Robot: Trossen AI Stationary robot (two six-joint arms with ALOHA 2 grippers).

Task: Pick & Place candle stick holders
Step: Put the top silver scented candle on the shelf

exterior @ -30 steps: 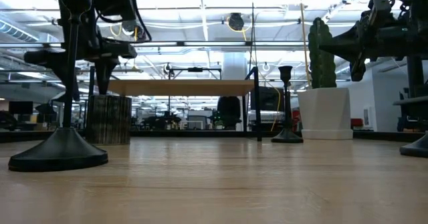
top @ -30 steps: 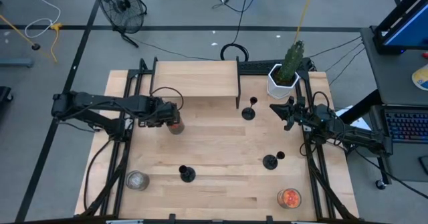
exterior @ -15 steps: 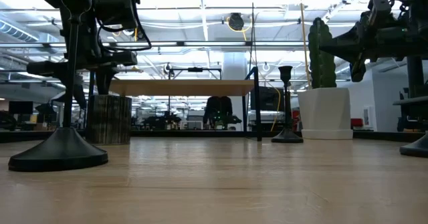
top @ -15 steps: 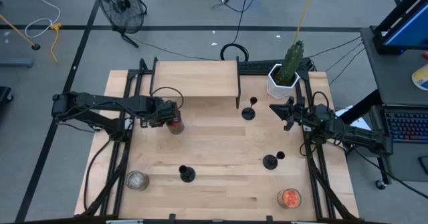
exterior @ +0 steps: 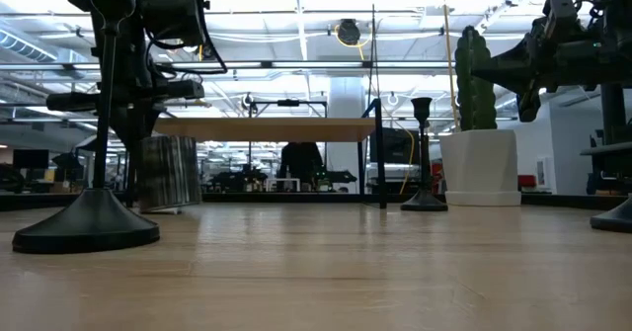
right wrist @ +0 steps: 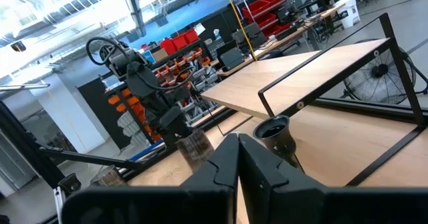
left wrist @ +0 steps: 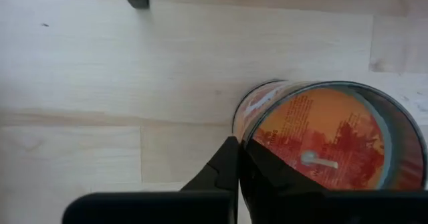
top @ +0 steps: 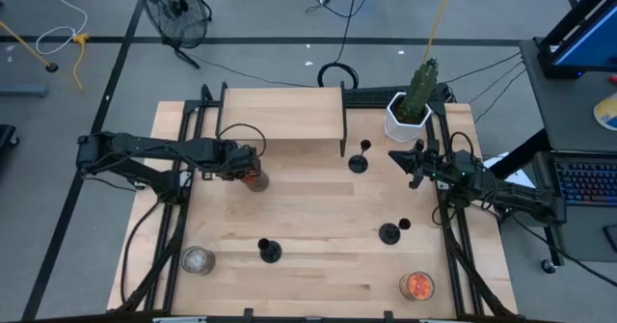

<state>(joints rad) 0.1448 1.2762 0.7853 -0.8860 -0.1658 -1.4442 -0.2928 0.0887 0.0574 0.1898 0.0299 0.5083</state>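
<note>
Jar (exterior: pixel 166 173) newly tilted on table (exterior: pixel 326 262)

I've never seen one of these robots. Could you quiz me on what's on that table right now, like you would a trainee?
1. How many black candle stick holders stand on the table?
2. True or false: the right pincer is gripping one of them.
3. What is the left pincer closed on?
A. a grey jar
B. an orange jar
C. the cactus pot

Key:
1. Three.
2. False: it is shut and empty, up in the air.
3. B: it is pinching the jar's rim.
</note>
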